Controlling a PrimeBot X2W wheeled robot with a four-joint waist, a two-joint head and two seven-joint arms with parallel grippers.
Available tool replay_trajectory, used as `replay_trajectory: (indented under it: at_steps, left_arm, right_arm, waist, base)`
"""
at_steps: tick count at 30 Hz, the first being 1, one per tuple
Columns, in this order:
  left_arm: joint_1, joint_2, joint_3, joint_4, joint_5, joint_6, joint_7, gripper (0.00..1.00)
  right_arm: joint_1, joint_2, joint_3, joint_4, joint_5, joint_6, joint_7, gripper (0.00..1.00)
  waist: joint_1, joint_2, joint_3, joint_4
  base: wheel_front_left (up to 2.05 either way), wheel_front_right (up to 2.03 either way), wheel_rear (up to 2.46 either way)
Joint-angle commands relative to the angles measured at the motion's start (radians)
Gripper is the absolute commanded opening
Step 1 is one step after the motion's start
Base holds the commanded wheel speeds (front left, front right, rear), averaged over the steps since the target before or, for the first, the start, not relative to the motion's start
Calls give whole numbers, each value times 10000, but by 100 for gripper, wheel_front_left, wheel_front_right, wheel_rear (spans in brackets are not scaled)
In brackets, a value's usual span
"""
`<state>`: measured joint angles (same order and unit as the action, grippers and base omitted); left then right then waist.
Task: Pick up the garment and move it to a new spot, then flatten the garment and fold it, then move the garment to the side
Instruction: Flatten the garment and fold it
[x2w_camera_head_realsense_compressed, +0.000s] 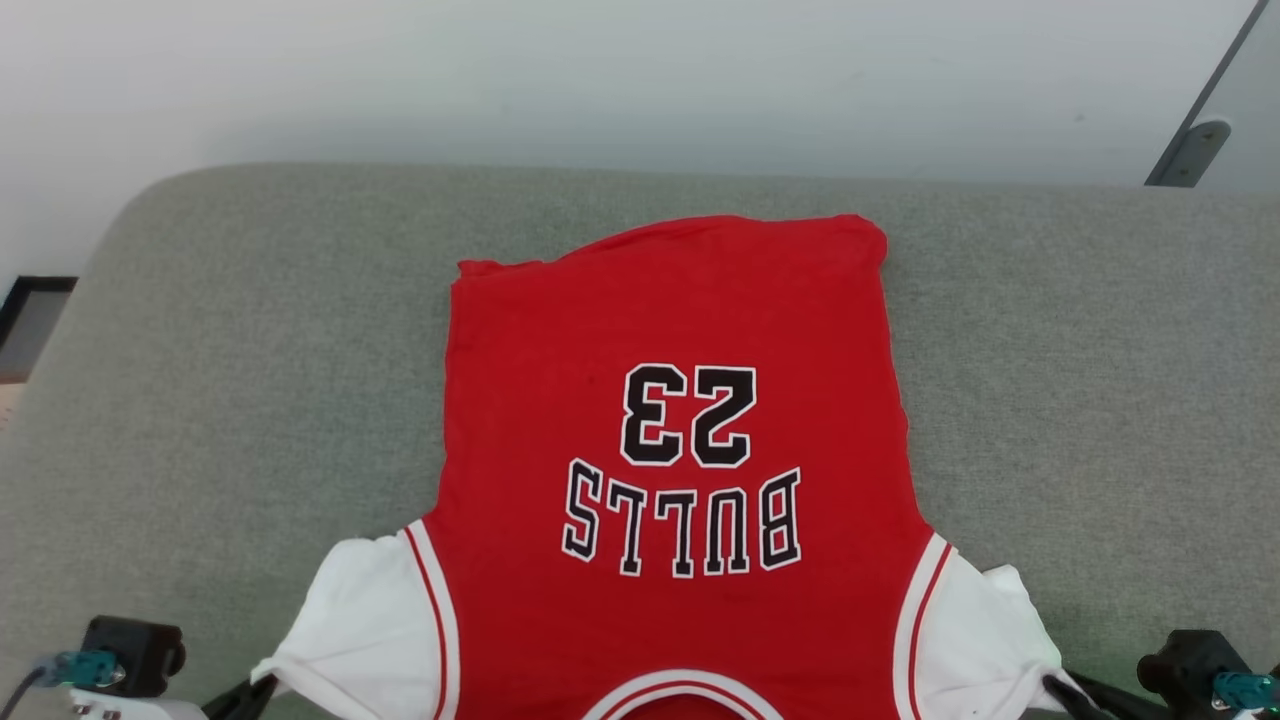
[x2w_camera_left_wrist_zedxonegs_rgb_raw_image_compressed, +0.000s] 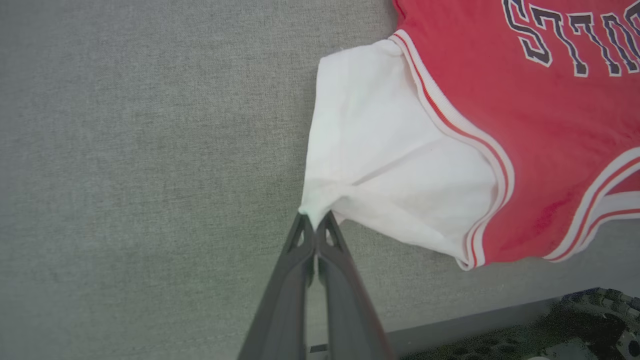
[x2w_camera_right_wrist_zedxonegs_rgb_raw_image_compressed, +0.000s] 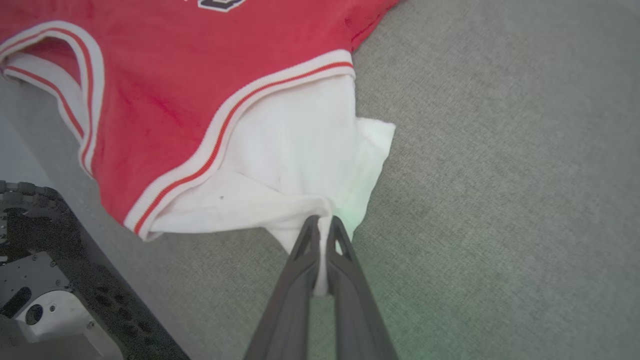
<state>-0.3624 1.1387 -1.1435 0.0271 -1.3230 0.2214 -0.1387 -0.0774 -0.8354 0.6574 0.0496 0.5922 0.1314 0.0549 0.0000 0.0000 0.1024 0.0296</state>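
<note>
Left tool (x2w_camera_left_wrist_zedxonegs_rgb_raw_image_compressed: 314, 223) and right tool (x2w_camera_right_wrist_zedxonegs_rgb_raw_image_compressed: 325, 226) alike: two long dark grey fingers (x2w_camera_left_wrist_zedxonegs_rgb_raw_image_compressed: 285, 305), triangular cut-outs near the tips. Black wrist blocks (x2w_camera_head_realsense_compressed: 132, 648) with teal plugs (x2w_camera_head_realsense_compressed: 85, 668). Dark perforated base (x2w_camera_right_wrist_zedxonegs_rgb_raw_image_compressed: 107, 307) with a grey metal plate (x2w_camera_right_wrist_zedxonegs_rgb_raw_image_compressed: 47, 295).

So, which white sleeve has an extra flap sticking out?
The right sleeve, in the right end effector: a flap juts from its outer edge. The left sleeve has one plain outline.
</note>
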Motion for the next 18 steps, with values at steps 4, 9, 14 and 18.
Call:
replay_trajectory:
  at_steps: [4, 9, 14, 18]
  left_arm:
    - [148, -237, 28, 130, -130, -112, -130, 0]
    - [0, -471, 73, 165, -116, -264, -190, 0]
    - [-206, -584, 188, 75, -53, -281, -298, 0]
    - [-379, -695, 230, -73, 136, -301, -355, 0]
  right_arm:
    - [60, 218, 28, 146, 388, -15, 238, 0]
    - [-201, 414, -332, 246, 654, -15, 613, 100]
    - [-498, 350, -969, -374, 982, -15, 1267, 100]
    - [-817, 457, -1876, -987, 1017, -15, 1854, 100]
  waist:
    - [0, 0, 215, -4]
    - [0, 0, 450, 38]
    - [0, 0, 774, 148]
    - [0, 0, 1098, 270]
  base:
    - [0, 0, 0]
    - [0, 0, 0]
    - [0, 0, 0]
    - [0, 0, 0]
